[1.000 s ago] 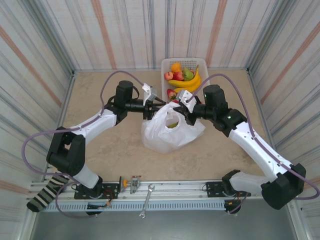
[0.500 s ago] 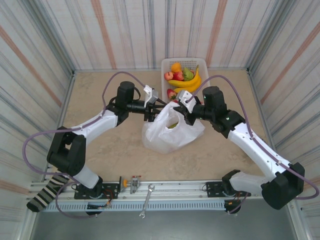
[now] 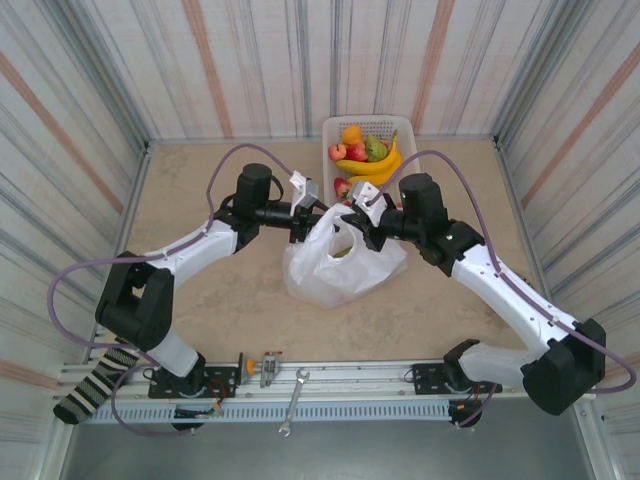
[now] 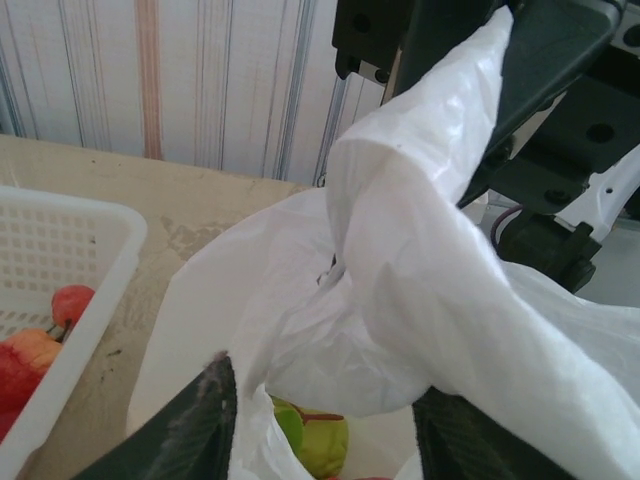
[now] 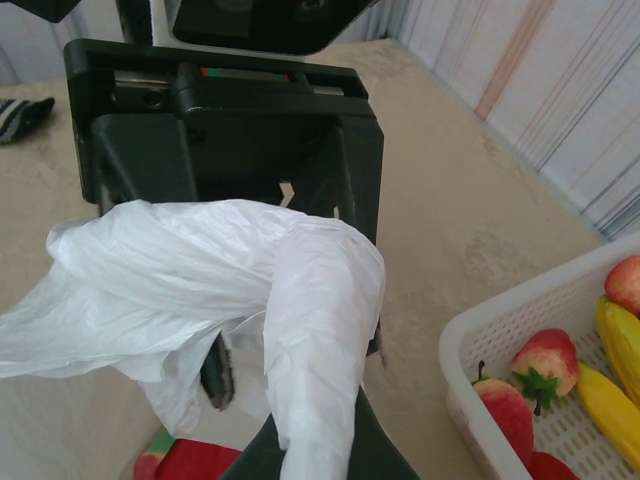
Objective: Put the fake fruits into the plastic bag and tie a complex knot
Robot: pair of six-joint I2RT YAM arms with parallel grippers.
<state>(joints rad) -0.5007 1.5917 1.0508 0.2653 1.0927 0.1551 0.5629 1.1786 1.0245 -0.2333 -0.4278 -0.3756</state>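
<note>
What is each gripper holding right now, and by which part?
The right gripper is shut on one twisted handle of the plastic bag. The left gripper straddles bag plastic near its mouth; whether it pinches cannot be told.

White translucent crinkly plastic bag [image 3: 340, 262]: milky, unpatterned; a yellow-green glossy round fruit [image 4: 318, 438] shows inside. White lattice plastic basket [image 3: 398, 127], far side: fine grid of holes. In it: yellow curved plastic bananas [image 3: 378, 166]; orange round plastic fruit [image 3: 352, 134]; red plastic apple [image 3: 356, 152]; green plastic pear [image 3: 375, 150]. Beige mottled tabletop [image 3: 220, 300]. Corrugated walls [image 3: 250, 70]: white with grey and salmon stripes. Black-and-white banded knitted sock [image 3: 95, 385], near left. White-shelled robot arms [image 3: 500, 290]: black joints.
</note>
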